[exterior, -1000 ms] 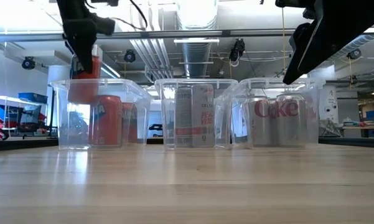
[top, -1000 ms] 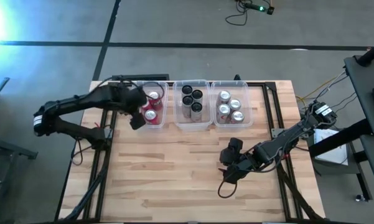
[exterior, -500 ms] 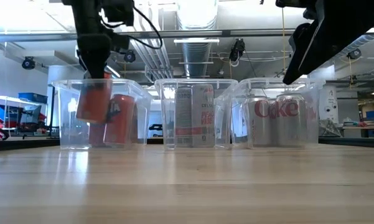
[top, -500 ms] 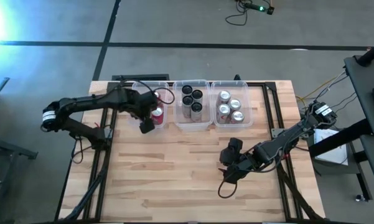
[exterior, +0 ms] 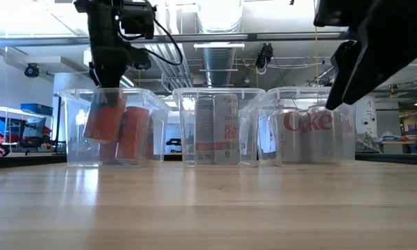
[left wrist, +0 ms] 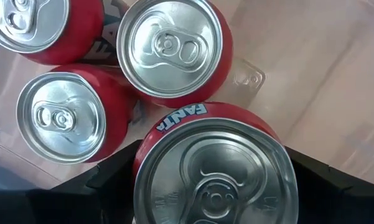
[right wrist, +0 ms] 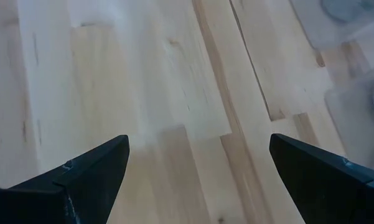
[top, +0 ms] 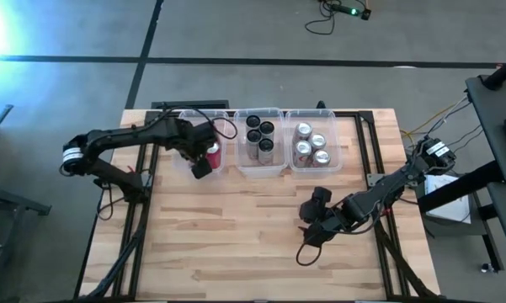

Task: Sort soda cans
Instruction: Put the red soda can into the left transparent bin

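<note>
Three clear bins stand in a row at the table's far side. The left bin [top: 188, 126] holds red soda cans [left wrist: 61, 117], the middle bin [top: 259, 112] silver ones [top: 259, 139] with red lettering, and the right bin [top: 341, 143] silver ones [top: 311, 145]. My left gripper [top: 205, 156] reaches down into the left bin, shut on a red Fanta can [left wrist: 215, 168]. My right gripper [right wrist: 199, 174] hovers open over bare wood at the table's right, nothing between its fingers. My left gripper pinches the red can's side wall just below its top rim [left wrist: 150, 134], one finger [left wrist: 106, 180] on each side. The fingers come from above, pointing down. In the low view the can [exterior: 100, 119] sits tilted inside the bin, its bottom above the bin floor.
Three other red cans [left wrist: 168, 46] stand upright in the left bin, close beside the held one. The wooden tabletop [top: 236, 236] in front of the bins lies bare. Black frame rails [top: 139, 227] run along the table's left and right sides.
My left gripper has gone down and a little toward the table's right with the red can. The can has passed from above the left bin's rim to inside it and has tipped from upright to slanting.
</note>
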You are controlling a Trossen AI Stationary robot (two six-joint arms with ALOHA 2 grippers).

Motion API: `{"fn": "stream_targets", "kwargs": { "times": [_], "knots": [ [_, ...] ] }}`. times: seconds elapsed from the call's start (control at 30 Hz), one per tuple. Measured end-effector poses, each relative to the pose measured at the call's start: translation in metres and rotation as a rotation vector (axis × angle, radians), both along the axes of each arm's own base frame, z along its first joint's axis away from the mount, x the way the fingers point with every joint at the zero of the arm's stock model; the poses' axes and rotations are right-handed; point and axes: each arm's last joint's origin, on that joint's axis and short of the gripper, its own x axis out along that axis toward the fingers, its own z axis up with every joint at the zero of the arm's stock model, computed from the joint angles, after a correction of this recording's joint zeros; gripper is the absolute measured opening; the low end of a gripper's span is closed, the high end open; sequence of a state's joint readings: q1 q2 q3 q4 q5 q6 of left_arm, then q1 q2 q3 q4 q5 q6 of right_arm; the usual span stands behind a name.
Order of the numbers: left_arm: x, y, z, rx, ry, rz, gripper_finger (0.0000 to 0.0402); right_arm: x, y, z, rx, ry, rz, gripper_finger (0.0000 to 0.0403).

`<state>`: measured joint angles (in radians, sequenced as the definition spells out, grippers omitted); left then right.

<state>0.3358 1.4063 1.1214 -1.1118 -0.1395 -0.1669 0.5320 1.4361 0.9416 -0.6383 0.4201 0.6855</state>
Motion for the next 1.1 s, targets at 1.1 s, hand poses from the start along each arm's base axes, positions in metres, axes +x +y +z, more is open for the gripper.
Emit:
{"fn": "stream_targets", "kwargs": {
  "times": [1.1],
  "knots": [
    [-0.009, 0.011, 0.023, 0.078, -0.043, 0.199, 0.0338, 0.005, 0.008, 0.004, 0.042, -0.076, 0.045, 0.0384]
  ]
}}
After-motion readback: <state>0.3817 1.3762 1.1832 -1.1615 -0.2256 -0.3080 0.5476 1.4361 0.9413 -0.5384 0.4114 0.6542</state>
